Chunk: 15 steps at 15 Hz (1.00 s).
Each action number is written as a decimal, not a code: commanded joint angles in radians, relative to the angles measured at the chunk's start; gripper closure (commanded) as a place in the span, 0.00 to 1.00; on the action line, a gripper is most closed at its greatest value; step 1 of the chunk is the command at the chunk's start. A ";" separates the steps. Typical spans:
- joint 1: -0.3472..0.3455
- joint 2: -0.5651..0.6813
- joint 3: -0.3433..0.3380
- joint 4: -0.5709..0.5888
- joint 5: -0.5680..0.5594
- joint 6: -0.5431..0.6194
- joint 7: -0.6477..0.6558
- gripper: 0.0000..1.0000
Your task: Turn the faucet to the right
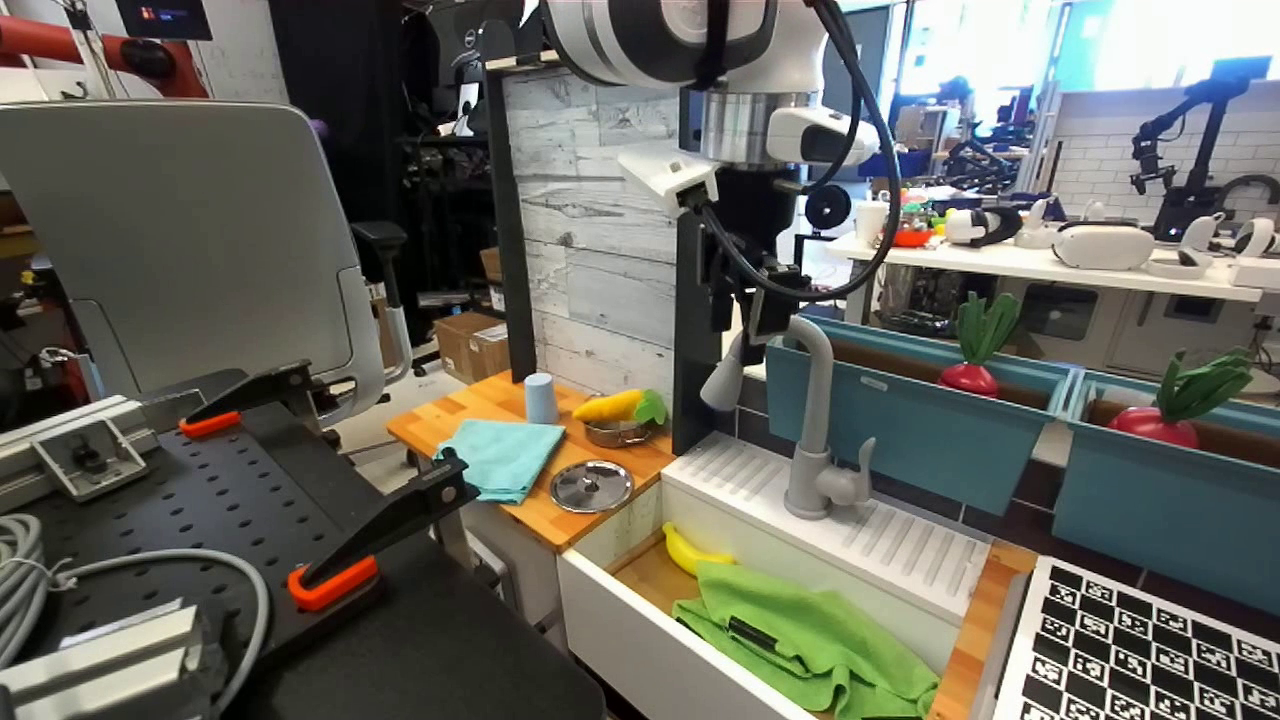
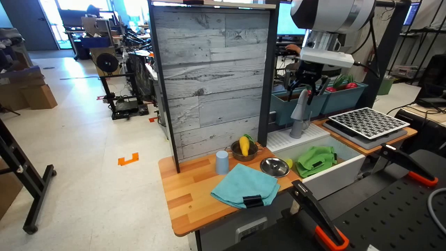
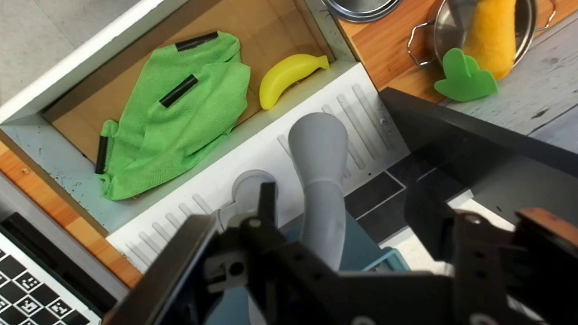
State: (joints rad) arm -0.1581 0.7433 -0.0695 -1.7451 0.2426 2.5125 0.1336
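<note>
The faucet, a grey gooseneck tap (image 1: pixel 818 400), stands on the white ridged ledge behind the sink. Its curved spout ends in a flared head (image 2: pixel 299 109) that hangs to the left side in the exterior view with the lever handle (image 1: pixel 852 482) in plain sight. My gripper (image 1: pixel 748 325) points down at the top of the spout. It is open, with one finger on each side of the spout in the wrist view (image 3: pixel 343 207). The spout (image 3: pixel 318 149) lies between the fingers, nearer the left one, with visible gaps. Whether anything touches higher up is hidden.
The white sink (image 1: pixel 620 620) holds a green cloth (image 1: pixel 810 640) and a banana (image 1: pixel 695 550). Blue planters (image 1: pixel 900 430) stand close behind the faucet. A dark post (image 2: pixel 270 76) rises beside it. A pot (image 2: pixel 240 153), lid (image 2: pixel 274 167) and blue cup (image 2: pixel 222 162) sit on the wooden counter.
</note>
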 commanded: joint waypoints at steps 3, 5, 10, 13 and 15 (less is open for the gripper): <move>0.000 0.037 0.008 0.052 0.006 0.003 0.025 0.73; -0.001 0.022 0.011 0.024 0.002 0.014 0.006 0.88; -0.026 -0.004 0.020 -0.020 -0.010 0.003 -0.073 0.94; -0.038 -0.014 0.018 -0.045 -0.019 0.014 -0.126 0.94; -0.055 -0.017 0.020 -0.051 -0.022 0.017 -0.176 0.94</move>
State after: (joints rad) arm -0.1752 0.7506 -0.0688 -1.7487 0.2406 2.5124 0.0318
